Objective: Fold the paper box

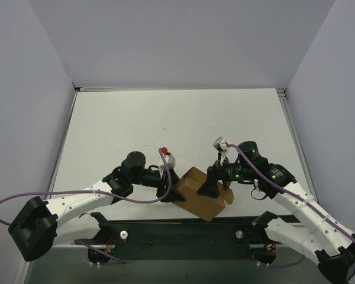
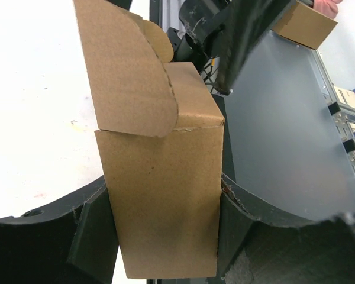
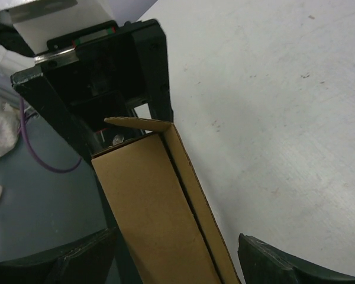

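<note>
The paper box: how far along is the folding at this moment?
Done: the paper box already forms a rectangular body. In hand: the left tool clamps its sides; the right tool stands open around it. Left: the rounded end flap sticks out, not yet tucked in.

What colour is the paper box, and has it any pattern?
Plain brown cardboard, no pattern. The paper box shows best in the left wrist view.

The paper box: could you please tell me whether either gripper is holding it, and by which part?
The left gripper holds the paper box, fingers pressed on its two opposite side walls. The right gripper straddles the other end with jaws open.
</note>
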{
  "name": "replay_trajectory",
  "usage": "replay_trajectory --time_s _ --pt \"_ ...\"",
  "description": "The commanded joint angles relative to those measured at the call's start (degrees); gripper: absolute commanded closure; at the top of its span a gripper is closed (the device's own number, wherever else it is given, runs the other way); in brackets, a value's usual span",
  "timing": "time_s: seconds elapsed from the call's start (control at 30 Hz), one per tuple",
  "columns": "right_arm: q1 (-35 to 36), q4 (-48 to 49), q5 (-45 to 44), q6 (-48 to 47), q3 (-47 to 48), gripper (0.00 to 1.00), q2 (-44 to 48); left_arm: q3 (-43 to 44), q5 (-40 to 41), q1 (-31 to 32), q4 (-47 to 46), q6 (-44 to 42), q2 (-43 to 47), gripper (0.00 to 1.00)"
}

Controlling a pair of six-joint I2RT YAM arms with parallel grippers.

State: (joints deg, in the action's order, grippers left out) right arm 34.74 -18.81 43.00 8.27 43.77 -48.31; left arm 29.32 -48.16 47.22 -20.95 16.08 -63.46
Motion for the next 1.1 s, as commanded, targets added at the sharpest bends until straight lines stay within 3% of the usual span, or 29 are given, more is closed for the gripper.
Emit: replay_trajectory --time_s 0.0,0.2,0.33,0.47,0.57,0.87,0.97,1.07 --pt "3.57 -2.11 4.46 -2.91 3.43 0.14 -1.87 2.67 -2.64 0.42 -1.2 0.62 1.5 0.43" --pt "6.57 -3.16 2.44 -3.53 3.43 0.19 -3.1 2.85 -2.46 0.5 -1.29 0.8 2.46 0.43" --pt "8.23 -4.13 0.42 -3.88 3.69 0.36 -3.98 2.67 -1.5 0.41 -1.29 0.8 3.43 0.42" --pt "9.29 -4.57 -1.78 -4.14 3.87 0.49 -3.8 2.85 -0.01 0.5 -0.76 0.63 3.96 0.33" --pt "9.47 -5.01 -3.36 -4.05 4.39 0.54 -3.28 3.54 2.54 0.5 1.69 -0.07 3.96 0.19" --pt "12.45 -11.25 -18.02 -5.99 8.08 0.57 -5.91 7.59 25.38 0.5 16.37 -4.99 10.98 0.05" --pt "14.65 -13.27 -24.53 -6.78 9.31 0.58 -8.98 9.78 31.17 0.41 19.8 -6.92 13.19 0.03" --pt "16.5 -14.33 -28.66 -7.74 11.33 0.58 -12.5 15.05 32.08 0.42 26.56 -10.52 11.26 0.03"
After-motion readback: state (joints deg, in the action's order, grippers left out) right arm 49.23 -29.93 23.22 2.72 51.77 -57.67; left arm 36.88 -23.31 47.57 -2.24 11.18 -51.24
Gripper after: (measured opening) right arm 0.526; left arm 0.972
